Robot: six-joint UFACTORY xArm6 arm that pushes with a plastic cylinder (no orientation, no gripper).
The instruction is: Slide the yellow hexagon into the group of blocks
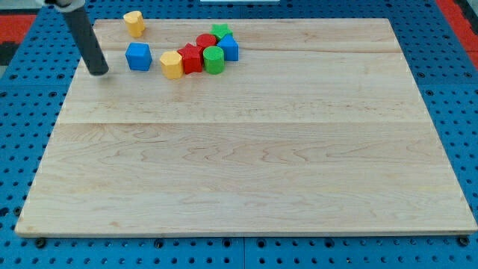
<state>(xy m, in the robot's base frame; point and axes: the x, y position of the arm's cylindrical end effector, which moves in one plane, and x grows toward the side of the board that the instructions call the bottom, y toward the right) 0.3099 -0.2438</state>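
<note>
in the camera view, a pale wooden worktop (246, 164) lies on a blue pegboard (22, 112), and all the blocks sit toward its far left part. the end effector is a plain dark rod (86, 41) with nothing that opens or closes and nothing held; my tip (99, 72) rests on the worktop near the left edge, left of a blue block (138, 57) and apart from it. the yellow hexagon (171, 64) lies right of that blue block with a gap between them, and its right side touches a red star-like block (191, 58). against that red block stands a green cylinder (213, 60), with a second blue block (228, 48) just right of it, a red cylinder (205, 41) behind and a green star (219, 31) farthest back. a second yellow block (134, 22), its shape unclear, sits alone near the far edge, well apart from the group.
</note>
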